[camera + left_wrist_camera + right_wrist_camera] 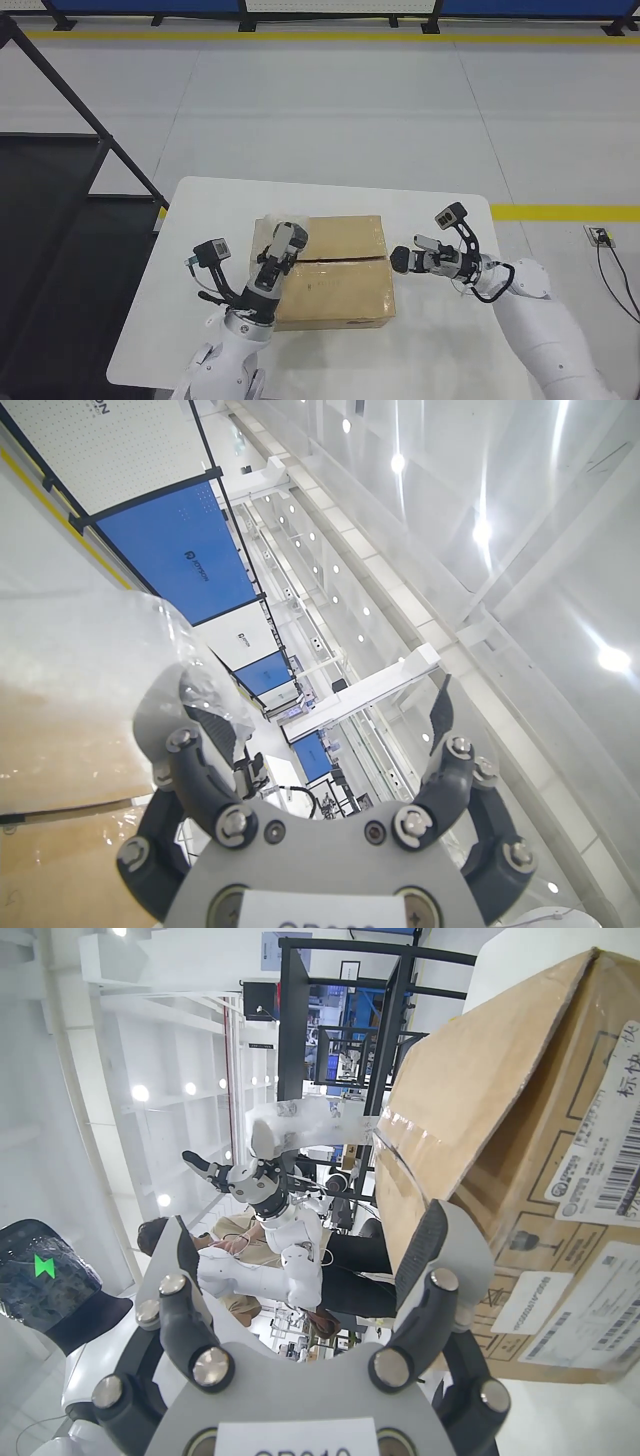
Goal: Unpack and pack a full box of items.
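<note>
A brown cardboard box [335, 270] lies in the middle of the white table [440, 340], its top flaps down with a seam across them. My left gripper [285, 245] sits over the box's left end, tilted upward and open [325, 720]. A clear plastic bag [185, 650] lies against one of its fingers [210, 730], above the box top [60, 750]. My right gripper [405, 258] hovers just off the box's right end and is open [305, 1248], one finger [430, 1243] close to the labelled side of the box [500, 1128]. The bag [310, 1123] also shows past the box.
A black metal frame [60, 190] stands off the table's left side. Bare table surface lies in front of the box and to its right. Yellow floor lines [560, 212] run behind the table.
</note>
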